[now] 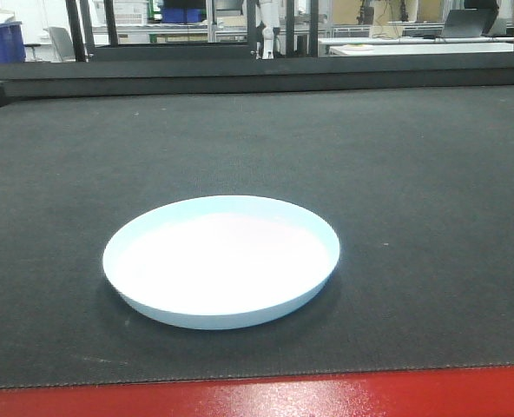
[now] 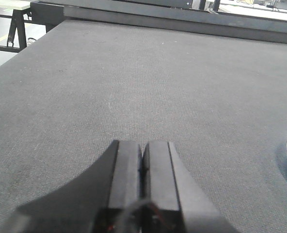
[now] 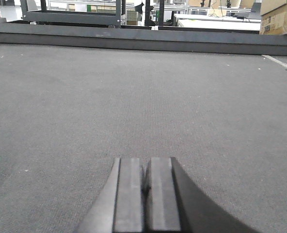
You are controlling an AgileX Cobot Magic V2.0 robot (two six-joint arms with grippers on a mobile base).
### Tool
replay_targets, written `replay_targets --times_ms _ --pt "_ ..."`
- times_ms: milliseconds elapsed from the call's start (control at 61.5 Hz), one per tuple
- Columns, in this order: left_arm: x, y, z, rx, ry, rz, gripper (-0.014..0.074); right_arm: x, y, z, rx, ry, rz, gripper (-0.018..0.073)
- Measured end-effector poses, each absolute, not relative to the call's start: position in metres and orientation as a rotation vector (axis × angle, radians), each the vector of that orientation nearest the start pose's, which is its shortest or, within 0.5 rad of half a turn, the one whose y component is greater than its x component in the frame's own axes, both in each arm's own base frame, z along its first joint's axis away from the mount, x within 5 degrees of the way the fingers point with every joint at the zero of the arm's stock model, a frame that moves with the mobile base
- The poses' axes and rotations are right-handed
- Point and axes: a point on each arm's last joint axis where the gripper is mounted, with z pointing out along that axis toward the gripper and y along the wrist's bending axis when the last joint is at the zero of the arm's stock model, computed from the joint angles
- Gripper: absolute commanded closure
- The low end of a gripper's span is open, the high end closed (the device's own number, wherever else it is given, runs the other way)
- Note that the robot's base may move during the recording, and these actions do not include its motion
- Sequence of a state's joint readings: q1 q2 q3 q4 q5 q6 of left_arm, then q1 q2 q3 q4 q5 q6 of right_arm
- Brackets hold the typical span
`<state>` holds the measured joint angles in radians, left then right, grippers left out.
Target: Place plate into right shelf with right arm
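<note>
Your plate (image 1: 220,261) lies flat and right side up on the dark matted surface (image 1: 431,156), near its red front edge (image 1: 326,396). Both claws are clenched on nothing. The right claw (image 3: 145,165) points across bare mat with the plate outside its view. The left claw (image 2: 142,148) sees only a sliver of the plate at the far right. The shelf shows in no view. Expect the plate to be light, stiff and slick, probably plastic. It has no handle, so take it by the low sloping rim, one finger under the lip and one inside. It may skate or tilt in a pinch, so grip firmly.
</note>
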<state>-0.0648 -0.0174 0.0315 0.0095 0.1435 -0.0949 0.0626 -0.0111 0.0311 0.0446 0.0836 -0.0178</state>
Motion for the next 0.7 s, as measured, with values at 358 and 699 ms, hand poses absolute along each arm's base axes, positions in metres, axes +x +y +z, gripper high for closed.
replay_targets --times_ms 358,699 --pt "0.056 -0.004 0.19 -0.018 1.642 -0.114 0.0643 0.057 0.004 0.2 -0.029 1.536 0.072 0.0503" --pt "0.056 -0.004 0.19 -0.018 1.642 -0.114 0.0643 0.054 0.002 0.221 0.034 1.3 0.133 0.0503"
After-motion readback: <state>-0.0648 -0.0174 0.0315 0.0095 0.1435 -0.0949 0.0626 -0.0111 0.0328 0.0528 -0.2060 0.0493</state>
